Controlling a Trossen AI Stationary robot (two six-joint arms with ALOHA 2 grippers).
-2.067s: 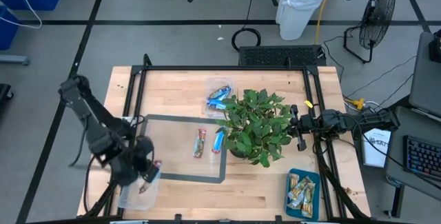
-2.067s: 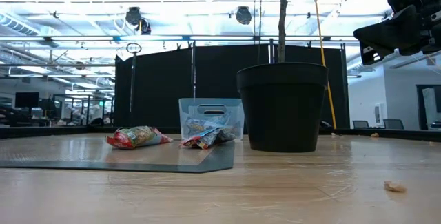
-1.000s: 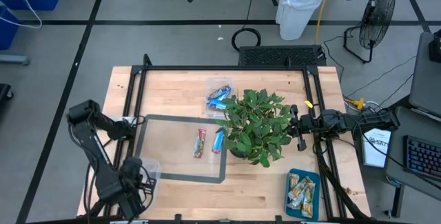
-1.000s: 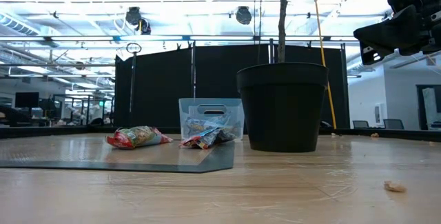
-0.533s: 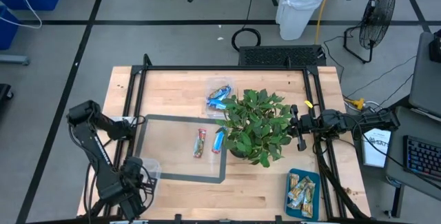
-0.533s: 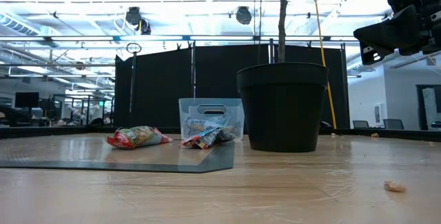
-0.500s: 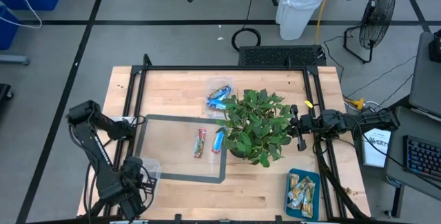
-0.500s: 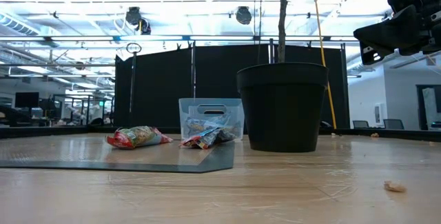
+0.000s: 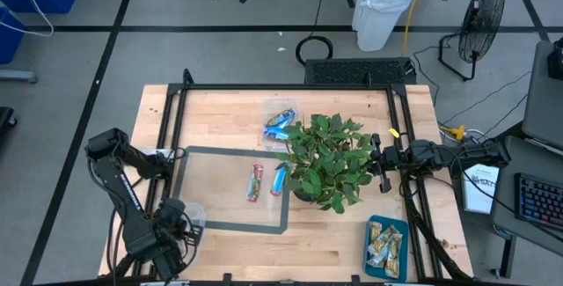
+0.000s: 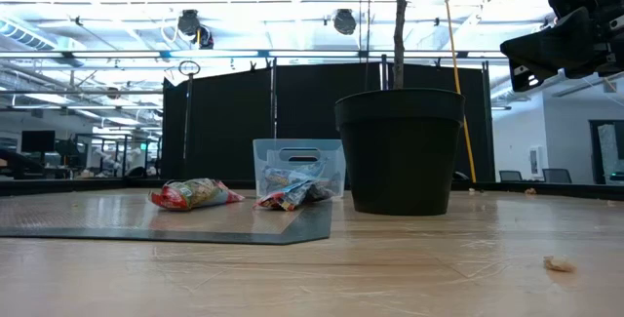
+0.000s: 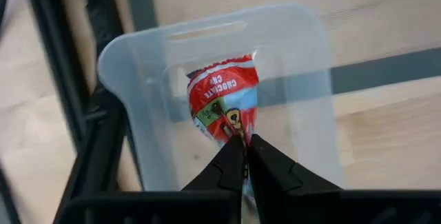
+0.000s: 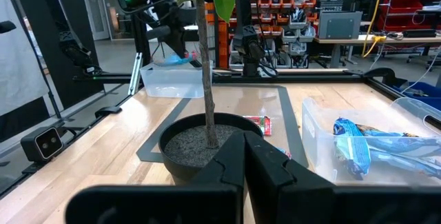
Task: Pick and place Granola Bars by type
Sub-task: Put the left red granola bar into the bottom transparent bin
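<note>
Left gripper [image 11: 244,156], fingers nearly together over red bar [image 11: 224,103] inside clear tub [image 11: 138,58]; two bars remain on mat, unsorted.

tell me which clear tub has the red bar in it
The clear tub under the left hand holds the red bar; the other tub holds blue bars.

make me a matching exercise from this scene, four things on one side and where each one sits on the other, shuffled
Things:
1. red bar at the left gripper
2. blue bars
3. green-and-beige bars
4. potted plant

Places:
A. teal tray at the table's near right corner
B. middle of the table, right of the grey mat
C. clear tub at the near left edge
D. clear tub on the far side, behind the plant

Pairs: 1-C, 2-D, 3-A, 4-B
</note>
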